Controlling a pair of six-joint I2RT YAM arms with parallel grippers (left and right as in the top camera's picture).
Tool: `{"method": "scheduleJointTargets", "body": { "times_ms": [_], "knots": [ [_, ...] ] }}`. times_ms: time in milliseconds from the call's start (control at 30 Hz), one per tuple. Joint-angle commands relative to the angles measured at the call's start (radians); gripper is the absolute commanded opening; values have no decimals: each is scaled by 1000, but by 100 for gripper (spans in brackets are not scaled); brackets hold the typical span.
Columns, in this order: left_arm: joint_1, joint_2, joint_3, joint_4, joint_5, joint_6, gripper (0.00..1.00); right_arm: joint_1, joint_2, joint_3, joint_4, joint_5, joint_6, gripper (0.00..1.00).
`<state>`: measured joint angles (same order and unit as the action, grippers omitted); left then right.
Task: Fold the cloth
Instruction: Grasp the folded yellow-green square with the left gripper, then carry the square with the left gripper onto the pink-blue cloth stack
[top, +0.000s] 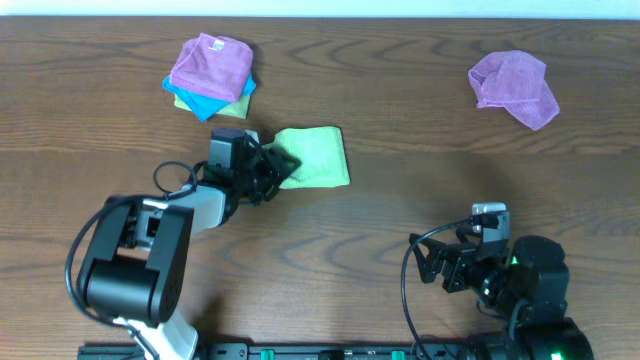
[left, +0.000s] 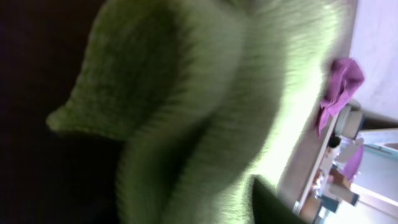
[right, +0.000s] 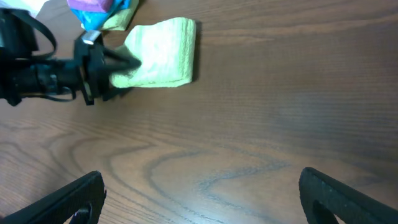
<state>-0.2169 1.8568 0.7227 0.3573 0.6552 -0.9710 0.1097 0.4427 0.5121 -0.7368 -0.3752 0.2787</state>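
A light green cloth (top: 318, 156) lies folded into a small rectangle on the wooden table, left of centre. My left gripper (top: 277, 167) is at the cloth's left edge with its fingers still closing on the fabric. In the left wrist view the green cloth (left: 211, 106) fills the frame at very close range, with a dark finger at the bottom right. The right wrist view shows the cloth (right: 161, 59) with the left gripper (right: 118, 68) closing on its left end. My right gripper (right: 202, 193) is open and empty over bare table, at the front right in the overhead view (top: 440, 265).
A stack of folded cloths, purple on top of blue and green (top: 211, 72), sits at the back left. A crumpled purple cloth (top: 515, 87) lies at the back right; it also shows in the left wrist view (left: 339, 87).
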Motion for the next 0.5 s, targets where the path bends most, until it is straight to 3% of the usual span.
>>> {"method": "scheduleJointTargets", "body": {
  "times_ms": [0,33,200,467],
  "knots": [
    [-6,63,-34,-10,-51,6,13,-6,-5,-5,-1,5,13,99],
    [-6,63,-33,2,-43,6,6,-6,-5,-5,-1,5,13,99],
    [0,57,11,157,87,4,6,-6,-5,-5,-1,5,13,99],
    [28,31,320,18,158,-73,6,-6,-5,-5,-1,5,13,99]
  ]
}}
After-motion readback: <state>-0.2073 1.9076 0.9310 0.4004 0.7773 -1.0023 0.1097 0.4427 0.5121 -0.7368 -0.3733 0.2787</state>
